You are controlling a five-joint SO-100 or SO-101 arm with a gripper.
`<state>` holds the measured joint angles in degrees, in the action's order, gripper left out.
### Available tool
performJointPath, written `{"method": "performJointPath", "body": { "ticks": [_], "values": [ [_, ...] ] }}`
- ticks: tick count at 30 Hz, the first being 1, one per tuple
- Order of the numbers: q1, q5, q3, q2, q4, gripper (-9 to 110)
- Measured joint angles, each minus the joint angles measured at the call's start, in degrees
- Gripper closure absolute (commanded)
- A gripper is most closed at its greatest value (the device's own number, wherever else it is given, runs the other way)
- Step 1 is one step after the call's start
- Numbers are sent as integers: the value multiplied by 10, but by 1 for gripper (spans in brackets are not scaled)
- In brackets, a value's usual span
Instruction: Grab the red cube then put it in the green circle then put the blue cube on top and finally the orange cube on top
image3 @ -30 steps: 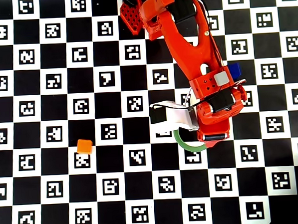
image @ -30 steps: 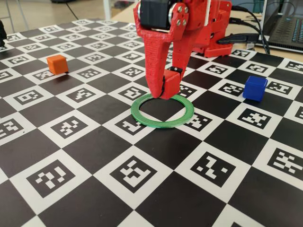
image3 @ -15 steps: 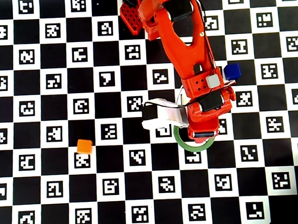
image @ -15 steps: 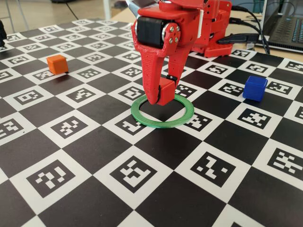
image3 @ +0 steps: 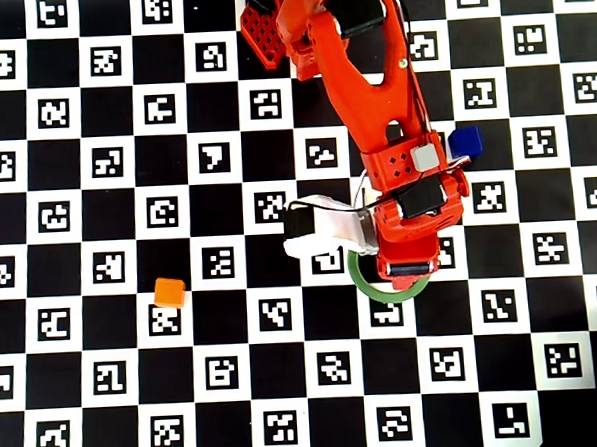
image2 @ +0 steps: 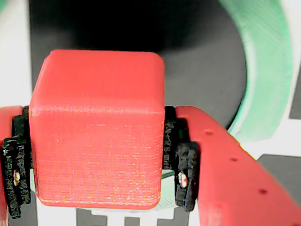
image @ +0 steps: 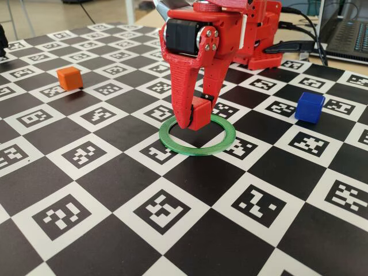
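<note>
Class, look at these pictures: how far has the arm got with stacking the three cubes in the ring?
Done: the red cube is picked up. In hand: the hand is shut on it, holding it low over the green ring; whether it touches the board is unclear. Left: release it, then stack the blue cube and the orange cube, both lying apart on the board.

In the overhead view the arm (image3: 373, 109) covers the red cube wholly, hides the upper part of the green circle (image3: 387, 290), and overlaps the left edge of the blue cube (image3: 465, 141). In the wrist view the red cube (image2: 96, 127) fills about a third of the frame and blocks the surface beneath it; only an arc of the circle (image2: 263, 70) shows, cut by the top and right edges, and the jaws run off the bottom and sides. In the fixed view the arm's top is cropped, and whether the red cube (image: 199, 114) touches the surface cannot be told.
</note>
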<state>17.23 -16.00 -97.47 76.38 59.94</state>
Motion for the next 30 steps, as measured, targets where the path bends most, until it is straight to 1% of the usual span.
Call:
{"method": "performJointPath", "body": {
  "ticks": [15,30],
  "values": [
    [0,-11,-26,0,-33,98],
    [0,-18,-26,0,-33,97]
  ]
}}
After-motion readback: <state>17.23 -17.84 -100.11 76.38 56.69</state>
